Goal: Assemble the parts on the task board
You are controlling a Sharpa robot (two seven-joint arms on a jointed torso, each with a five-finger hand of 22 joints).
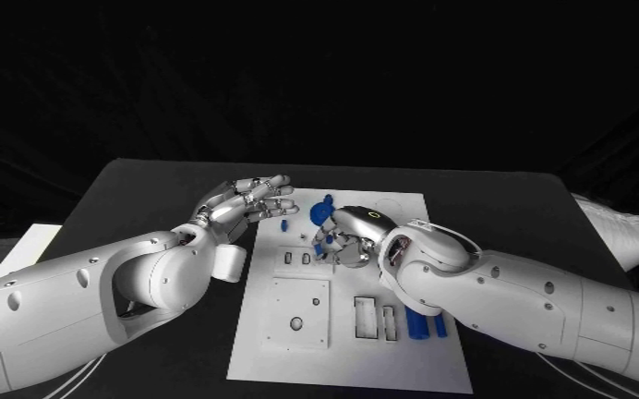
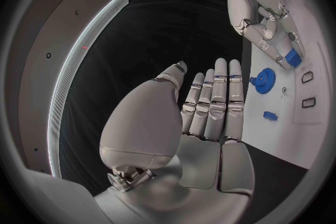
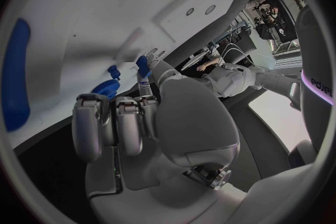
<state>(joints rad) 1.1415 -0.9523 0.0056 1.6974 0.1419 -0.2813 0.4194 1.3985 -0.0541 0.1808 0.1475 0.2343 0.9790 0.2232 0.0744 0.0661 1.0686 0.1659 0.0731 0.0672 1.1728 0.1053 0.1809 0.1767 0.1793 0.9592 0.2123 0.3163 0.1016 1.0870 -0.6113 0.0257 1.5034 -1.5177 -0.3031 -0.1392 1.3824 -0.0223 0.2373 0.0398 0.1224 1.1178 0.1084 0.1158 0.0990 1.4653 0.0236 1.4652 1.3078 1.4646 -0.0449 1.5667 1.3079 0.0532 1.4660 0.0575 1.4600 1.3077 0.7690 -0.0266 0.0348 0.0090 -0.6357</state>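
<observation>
Right robot hand point(image 1: 349, 237) pinched a small blue part point(image 2: 293, 57) over the board point(image 1: 400, 362), gear point(image 1: 324, 207) just far-left of it (nearer than left). Left robot hand point(image 1: 253, 200) hovered open, empty.

One white board point(image 1: 400, 362), two hands — left point(image 1: 250, 201), right point(image 1: 349, 233) — one blue gear point(image 2: 264, 80), two blue rods point(image 1: 427, 325)

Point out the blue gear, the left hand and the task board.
blue gear point(image 2: 264, 80), left wrist view, on its toothed disc.
left hand point(image 1: 250, 200), head view, on its palm.
task board point(image 1: 400, 362), head view, on its bare near edge.
</observation>
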